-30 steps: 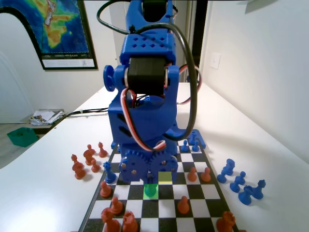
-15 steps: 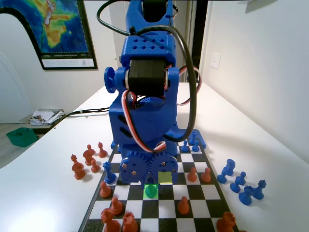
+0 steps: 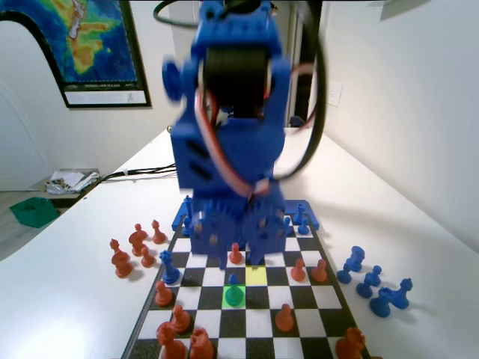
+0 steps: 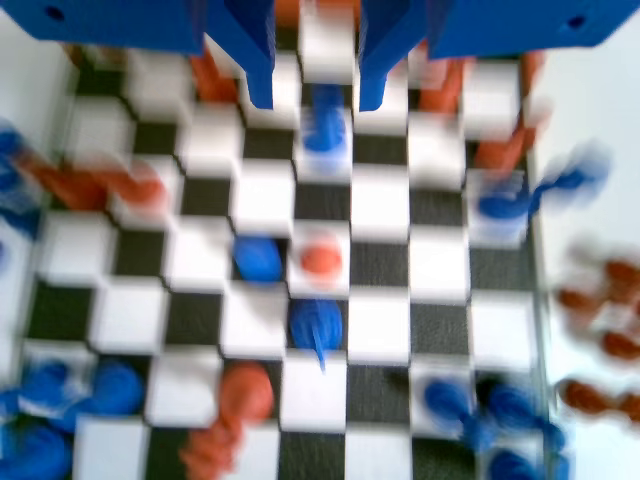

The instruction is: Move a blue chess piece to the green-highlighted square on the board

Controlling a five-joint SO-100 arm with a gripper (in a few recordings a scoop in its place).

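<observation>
White table, chequered board (image 3: 329, 288) crowded with pieces. Blue chess piece (image 3: 234, 290) upright on the green-highlighted square (image 3: 226, 301). Gripper (image 4: 314, 95) above it, spread, empty. Probably light, stiff, slippery plastic; best pinched under the ball head.

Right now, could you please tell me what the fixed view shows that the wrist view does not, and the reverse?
The fixed view adds the colours: the green-highlighted square with the blue chess piece standing on it, a yellow square beside it, and spare blue pieces on the table. The wrist view, though blurred, adds the gripper, jaws apart above a blue pawn. Both share the board and red pawns.
</observation>
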